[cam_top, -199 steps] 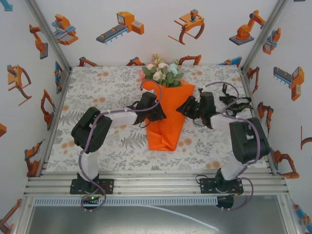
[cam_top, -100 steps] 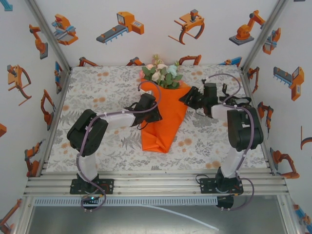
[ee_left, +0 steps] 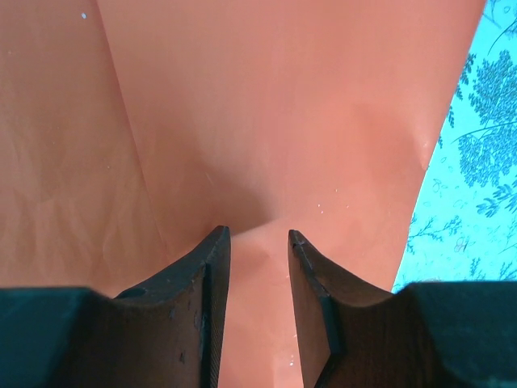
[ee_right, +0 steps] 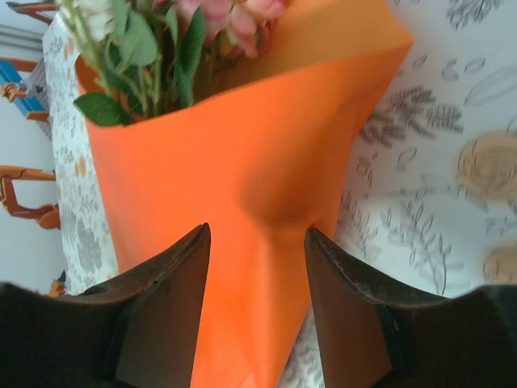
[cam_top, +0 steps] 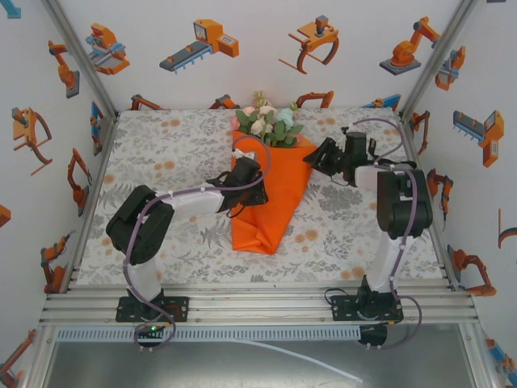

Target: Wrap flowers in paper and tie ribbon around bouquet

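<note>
Between two grippers (cam_top: 258, 191) (cam_top: 312, 158), one bouquet (cam_top: 275, 212).

The right tool (cam_top: 314, 156) now sits farther back toward the far edge, and the bouquet's (cam_top: 273, 202) narrow end lies further left.

Stems of the flowers (ee_right: 161, 48) hidden inside the paper (ee_right: 242, 178) cone, blooms cut by the right wrist view's top edge, paper overrunning the left wrist view.
</note>
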Available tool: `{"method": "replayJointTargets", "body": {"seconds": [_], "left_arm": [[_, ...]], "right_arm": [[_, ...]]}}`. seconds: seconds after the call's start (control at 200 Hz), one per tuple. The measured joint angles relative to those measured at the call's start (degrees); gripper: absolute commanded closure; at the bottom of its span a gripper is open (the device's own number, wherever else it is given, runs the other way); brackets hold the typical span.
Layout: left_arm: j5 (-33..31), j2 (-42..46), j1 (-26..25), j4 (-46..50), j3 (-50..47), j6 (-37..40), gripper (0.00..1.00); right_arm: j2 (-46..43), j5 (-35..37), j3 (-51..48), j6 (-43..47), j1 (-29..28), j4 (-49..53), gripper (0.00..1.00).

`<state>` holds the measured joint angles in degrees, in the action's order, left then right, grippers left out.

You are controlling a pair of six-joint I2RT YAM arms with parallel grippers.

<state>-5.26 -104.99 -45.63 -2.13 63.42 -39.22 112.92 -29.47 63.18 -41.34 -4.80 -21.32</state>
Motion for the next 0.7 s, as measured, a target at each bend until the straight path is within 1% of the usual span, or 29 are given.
{"method": "replayJointTargets", "body": {"seconds": [0.145,0.255,0.345,0.416,0.491,0.496,0.516,0.551,0.626,0.701], "left_arm": [[-0.9,1.2,-0.1,0.9,-0.9,0.7,0.63],[-1.4,1.6,-0.1,1.5,-0.9,1.2,0.62],[-1.6,1.8,-0.1,1.8,-1.0,1.2,0.62],[-1.8,1.8,-0.2,2.0,-1.0,1.4,0.62],[-1.8,1.8,-0.2,2.1,-1.0,1.5,0.62],[-1.8,1.8,-0.2,2.1,-1.0,1.5,0.62],[-1.8,1.8,-0.2,2.1,-1.0,1.5,0.62],[-1.8,1.8,-0.2,2.1,-1.0,1.5,0.62],[-1.8,1.8,-0.2,2.1,-1.0,1.5,0.63],[-1.8,1.8,-0.3,2.1,-1.0,1.5,0.63]], "right_arm": [[4.4,0.3,6.1,1.2,0.2,2.6,0.50],[4.7,2.6,10.7,5.1,1.1,8.6,0.47],[5.3,3.4,16.4,7.5,2.4,13.5,0.49],[6.0,2.8,19.8,8.1,3.2,14.7,0.54],[6.1,1.6,20.3,7.9,3.3,14.3,0.67],[6.1,1.6,20.2,7.7,3.3,14.3,0.69],[6.1,1.4,20.2,7.4,3.2,14.2,0.73],[6.2,1.1,19.8,6.8,3.0,13.9,0.78],[6.9,0.4,19.6,5.4,2.5,13.7,0.79],[8.5,0.5,19.9,4.5,2.1,13.3,0.76]]}}
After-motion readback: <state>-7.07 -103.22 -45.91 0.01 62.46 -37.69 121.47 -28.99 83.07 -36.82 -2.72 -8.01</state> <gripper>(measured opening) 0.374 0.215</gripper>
